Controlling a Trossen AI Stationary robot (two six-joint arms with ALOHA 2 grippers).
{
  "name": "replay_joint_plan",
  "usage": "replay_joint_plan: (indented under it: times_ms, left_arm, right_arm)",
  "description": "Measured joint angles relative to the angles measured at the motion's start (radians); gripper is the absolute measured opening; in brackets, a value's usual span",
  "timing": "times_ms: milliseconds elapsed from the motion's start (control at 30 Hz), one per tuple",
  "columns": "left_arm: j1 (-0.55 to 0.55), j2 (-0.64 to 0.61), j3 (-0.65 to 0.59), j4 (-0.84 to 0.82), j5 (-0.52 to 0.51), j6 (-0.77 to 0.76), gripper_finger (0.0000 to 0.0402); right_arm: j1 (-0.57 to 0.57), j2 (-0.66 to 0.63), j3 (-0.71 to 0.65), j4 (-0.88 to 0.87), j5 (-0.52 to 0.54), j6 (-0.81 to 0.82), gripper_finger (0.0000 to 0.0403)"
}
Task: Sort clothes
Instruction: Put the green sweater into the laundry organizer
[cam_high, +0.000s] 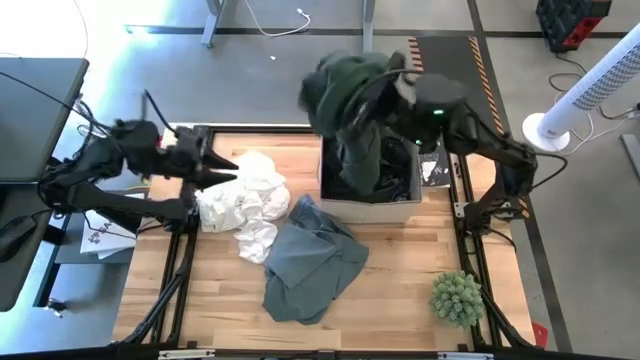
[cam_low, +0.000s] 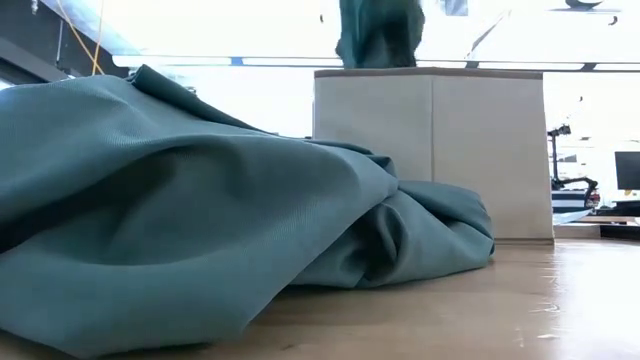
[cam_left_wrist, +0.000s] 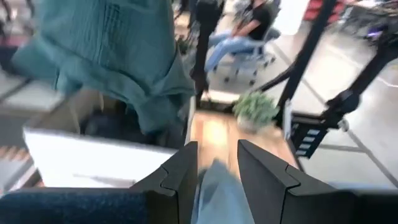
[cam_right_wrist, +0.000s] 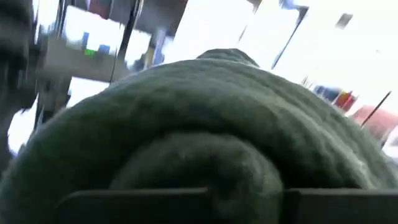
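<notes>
My right gripper (cam_high: 400, 88) is over the tan box (cam_high: 400, 205) at the back right, shut on a dark green garment (cam_high: 345, 95) that also fills the right wrist view (cam_right_wrist: 205, 124). More dark clothes (cam_high: 385, 170) lie in the box. A white garment (cam_high: 245, 205) lies crumpled on the table's left, and a grey-green one (cam_high: 305, 262) lies spread beside it at the middle. My left gripper (cam_high: 228, 172) is part open in the air, high above the white garment's left part, pointing right. My right gripper holds the dark green garment in a bunched mass (cam_right_wrist: 199, 168); the cloth covers the fingers, so which part it has cannot be told. The garment is lifted above the box and hangs below the gripper, its lower end (cam_low: 380, 50) reaching down to the box's top rim.
A small green plant (cam_high: 458, 297) stands at the near right corner. The grey-green garment (cam_low: 200, 220) fills the low view in front of the box (cam_low: 430, 150). Papers (cam_high: 100, 235) lie off the table's left edge. A person sits on a chair beyond the table (cam_left_wrist: 239, 37).
</notes>
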Motion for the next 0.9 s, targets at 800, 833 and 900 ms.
replay_joint_plan:
  times_ms: [800, 833, 900]
  left_arm:
    - [-0.258, -0.043, -0.587, 0.397, -0.237, -0.315, 0.0113]
    - [-0.268, -0.042, -0.591, 0.399, -0.26, -0.32, 0.0113]
    - [-0.286, -0.037, -0.592, 0.4, -0.304, -0.325, 0.0113]
  right_arm:
    - [-0.36, 0.001, -0.741, -0.451, -0.262, 0.6, 0.0015]
    - [-0.379, 0.005, -0.772, -0.433, -0.305, 0.596, 0.0017]
    - [-0.414, 0.017, -0.851, -0.381, -0.442, 0.599, 0.0024]
